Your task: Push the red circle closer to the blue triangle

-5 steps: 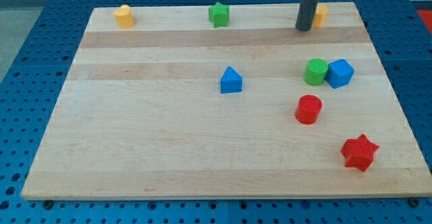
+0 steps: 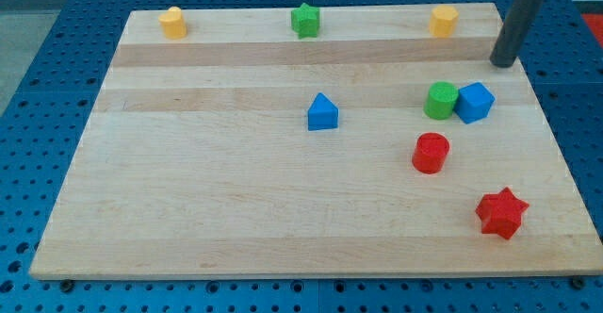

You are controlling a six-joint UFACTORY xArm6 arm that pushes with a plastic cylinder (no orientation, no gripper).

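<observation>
Seen from my station, the red circle (image 2: 431, 153) is a short upright cylinder, flat top up, no long axis readable. It sits right of the blue triangle (image 2: 322, 112), apart. My tip (image 2: 504, 64), a fingerless rod, stands well upper-right.

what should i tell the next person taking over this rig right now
No claw here: my tip rests near the board's right edge, above and right of the blue cube, touching no block.
The red circle sits right of centre, below the green cylinder. The blue triangle lies up and to its left, a clear gap between them.
Done: nothing yet by the look of it; the red circle is untouched.
Left: bring my tip round to the red circle's lower right side, probably steering clear of the blue cube and red star, then push it up-left toward the blue triangle.
</observation>
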